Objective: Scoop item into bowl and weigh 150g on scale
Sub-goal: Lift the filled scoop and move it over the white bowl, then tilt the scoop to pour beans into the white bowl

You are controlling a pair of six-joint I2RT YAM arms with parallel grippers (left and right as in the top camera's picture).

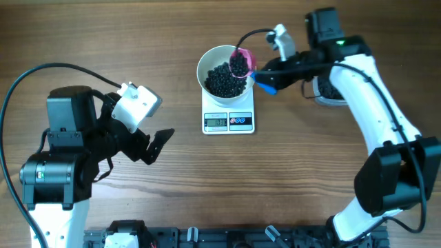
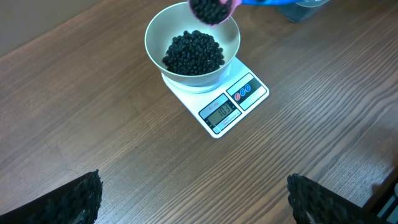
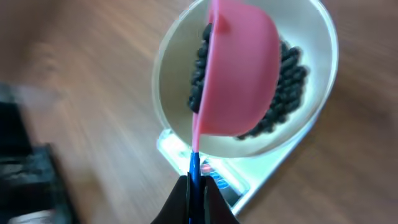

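Left gripper [image 1: 157, 145]: jaws spread wide, nothing in them, over the table [image 1: 138, 200], well apart from the scale [image 1: 229, 121]. The scale carries the white bowl [image 1: 204, 65], which holds a heap of black beans [image 1: 222, 81]. Pink scoop [image 1: 241, 63], tipped above the bowl's right rim, has beans in it. Right gripper [image 3: 196, 194] is clenched on the scoop's blue handle [image 1: 267, 84]. Clear tub [image 1: 324, 95] beyond, mostly hidden.

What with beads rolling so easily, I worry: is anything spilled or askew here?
Nothing stands out. The beads lie inside the bowl, which sits level on the scale; no strays show on the table. The pink scoop tips over the bowl.
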